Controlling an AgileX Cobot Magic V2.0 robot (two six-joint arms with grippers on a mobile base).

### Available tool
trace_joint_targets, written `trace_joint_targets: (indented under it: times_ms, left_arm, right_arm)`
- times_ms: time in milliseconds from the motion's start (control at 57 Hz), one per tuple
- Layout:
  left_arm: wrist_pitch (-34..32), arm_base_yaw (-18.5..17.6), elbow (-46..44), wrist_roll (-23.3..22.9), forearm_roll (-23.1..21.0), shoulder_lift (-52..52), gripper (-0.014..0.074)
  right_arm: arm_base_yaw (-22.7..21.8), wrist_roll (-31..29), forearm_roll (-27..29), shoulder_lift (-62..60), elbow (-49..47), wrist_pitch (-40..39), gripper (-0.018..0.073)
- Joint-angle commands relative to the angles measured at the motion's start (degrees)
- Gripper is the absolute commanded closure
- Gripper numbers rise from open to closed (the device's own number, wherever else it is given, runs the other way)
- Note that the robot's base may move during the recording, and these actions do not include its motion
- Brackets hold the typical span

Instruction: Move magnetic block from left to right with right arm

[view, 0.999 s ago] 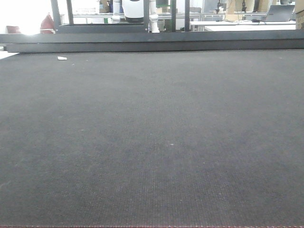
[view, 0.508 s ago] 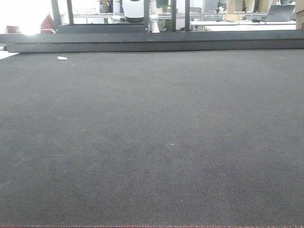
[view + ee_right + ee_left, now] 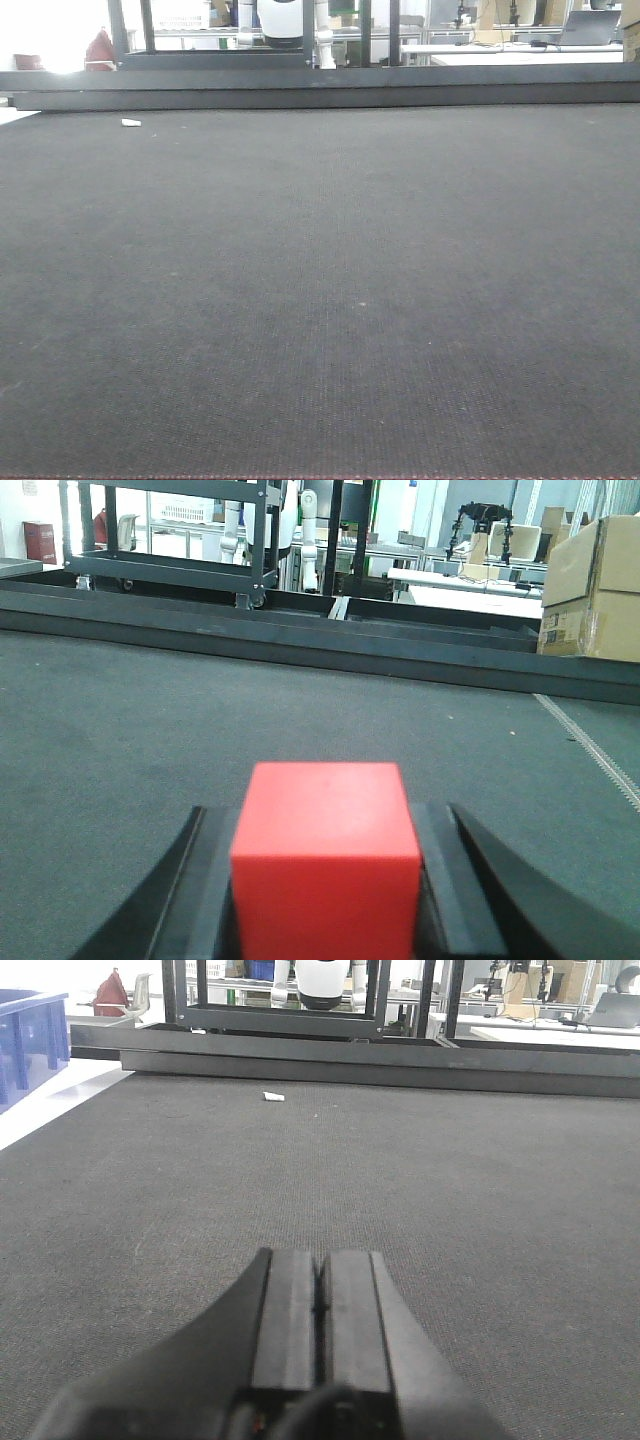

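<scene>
The magnetic block (image 3: 325, 855), a plain bright-red cube, fills the gap between the black fingers of my right gripper (image 3: 325, 810), which is shut on it with a pad against each side. Its underside is hidden, so I cannot tell whether it rests on the dark mat (image 3: 120, 720) or hangs above it. My left gripper (image 3: 320, 1256) is shut with nothing in it, its two pads pressed together well above the mat (image 3: 450, 1190). Neither gripper nor the block shows in the front view.
A small white scrap (image 3: 131, 123) (image 3: 273, 1096) lies near the mat's far left. A black metal rail (image 3: 320, 92) runs along the far edge. A blue bin (image 3: 30, 1035) stands off the left side and cardboard boxes (image 3: 595, 590) off the far right.
</scene>
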Motion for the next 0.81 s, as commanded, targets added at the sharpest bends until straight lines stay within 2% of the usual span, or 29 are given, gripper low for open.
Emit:
trace_joint_targets:
  times_ms: [0,789]
  left_arm:
    - [-4.73,-0.29,0.46,-0.43,-0.15,-0.71,0.0722]
    - [-4.73,-0.29,0.46,-0.43,-0.15,-0.71,0.0722]
  right_arm:
    - [-0.26,-0.52,-0.64,0.69,-1.58,-4.74,0.0313]
    - [-0.26,-0.52,-0.64,0.69,-1.58,-4.74,0.0313]
